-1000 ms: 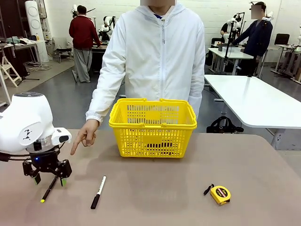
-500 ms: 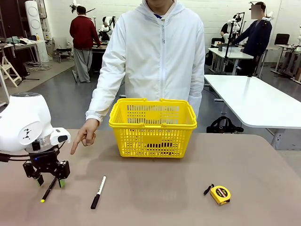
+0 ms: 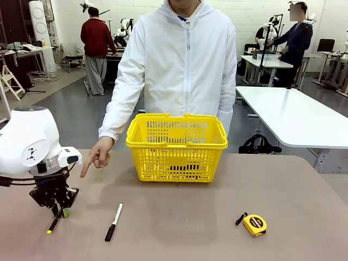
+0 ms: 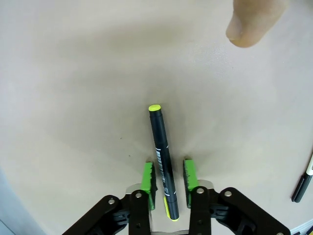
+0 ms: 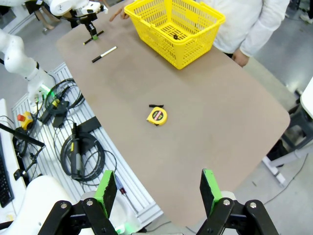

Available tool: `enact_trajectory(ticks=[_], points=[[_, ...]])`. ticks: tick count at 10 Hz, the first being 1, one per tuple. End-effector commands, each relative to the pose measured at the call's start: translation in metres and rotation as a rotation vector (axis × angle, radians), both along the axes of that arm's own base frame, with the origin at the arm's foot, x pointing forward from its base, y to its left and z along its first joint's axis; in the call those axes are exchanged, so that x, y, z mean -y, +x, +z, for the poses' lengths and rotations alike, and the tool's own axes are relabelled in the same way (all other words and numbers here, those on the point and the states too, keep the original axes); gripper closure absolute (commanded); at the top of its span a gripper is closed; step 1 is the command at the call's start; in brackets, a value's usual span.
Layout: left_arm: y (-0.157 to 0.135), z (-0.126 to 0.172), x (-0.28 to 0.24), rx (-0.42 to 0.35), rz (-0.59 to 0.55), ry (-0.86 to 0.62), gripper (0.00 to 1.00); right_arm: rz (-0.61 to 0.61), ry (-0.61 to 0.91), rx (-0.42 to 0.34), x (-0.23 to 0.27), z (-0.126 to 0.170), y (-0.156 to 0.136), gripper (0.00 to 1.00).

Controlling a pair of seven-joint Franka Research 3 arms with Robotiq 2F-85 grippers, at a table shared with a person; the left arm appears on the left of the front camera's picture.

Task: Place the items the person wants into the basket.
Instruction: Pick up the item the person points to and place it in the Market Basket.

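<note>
A slim black pen (image 3: 53, 225) with a yellow tip lies at the table's near left. My left gripper (image 3: 57, 210) stands over it, pointing down, its fingers closing. The person's hand (image 3: 98, 156) points a finger down at this spot, and the fingertip (image 4: 248, 23) shows above the pen. The yellow basket (image 3: 176, 142) stands mid-table in front of the person, with a small dark thing (image 5: 175, 35) on its floor. My right gripper (image 5: 156, 193) hangs open, high above the table's near right corner.
A white marker (image 3: 113, 222) with a black cap lies just right of the pen. A round yellow tape measure (image 3: 254, 224) sits at the near right. Cables and gear (image 5: 73, 152) lie on a ribbed platform beside the table (image 5: 220, 127).
My left gripper's fingers are closing, from wide open. The arm itself has barely shifted. The person's hand still points.
</note>
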State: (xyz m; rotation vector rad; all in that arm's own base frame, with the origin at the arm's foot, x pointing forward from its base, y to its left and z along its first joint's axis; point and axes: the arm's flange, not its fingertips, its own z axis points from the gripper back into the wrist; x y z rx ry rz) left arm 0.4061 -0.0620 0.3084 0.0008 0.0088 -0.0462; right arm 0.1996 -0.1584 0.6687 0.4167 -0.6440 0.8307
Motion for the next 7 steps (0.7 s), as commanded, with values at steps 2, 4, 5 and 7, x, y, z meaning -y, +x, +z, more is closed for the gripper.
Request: enact_trajectory(ticks=[2, 4, 5, 7], points=[[-0.046, -0.019, -0.010, -0.026, -0.020, -0.023, 1.00, 0.025, 0.023, 0.010, -0.001, 0.000, 0.000, 0.11], [-0.046, -0.019, -0.010, -0.032, -0.022, -0.027, 1.00, 0.025, 0.023, 0.010, -0.001, 0.000, 0.000, 0.11], [-0.045, -0.018, -0.010, -0.035, -0.022, -0.027, 1.00, 0.025, 0.023, 0.010, -0.001, 0.000, 0.000, 0.11], [-0.047, 0.004, -0.006, -0.056, -0.045, -0.016, 1.00, 0.025, 0.023, 0.010, -0.001, 0.000, 0.000, 0.11]])
